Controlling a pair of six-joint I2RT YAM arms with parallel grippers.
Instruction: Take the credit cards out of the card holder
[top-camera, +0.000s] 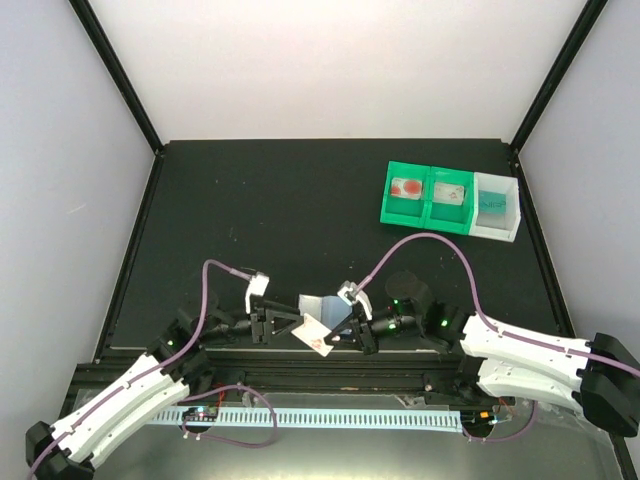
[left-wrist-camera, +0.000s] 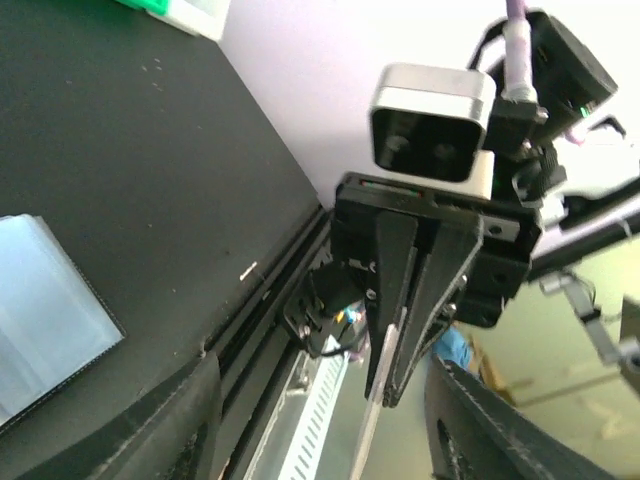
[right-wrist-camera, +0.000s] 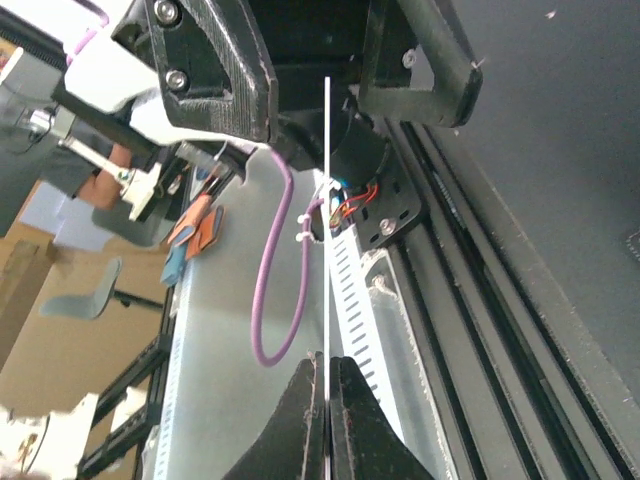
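Note:
My right gripper is shut on a credit card, white with red marks, held flat just above the table's near edge. The card shows edge-on in the right wrist view and in the left wrist view. My left gripper is open. Its fingers stand wide apart on either side of the card's far end without touching it. The card holder lies between the grippers with its pale blue inner panel up, black-edged in the left wrist view.
A green-and-white three-compartment tray stands at the back right with cards in its compartments. Black rails and a white slotted strip run along the near edge. Black frame posts stand at the mat's back corners.

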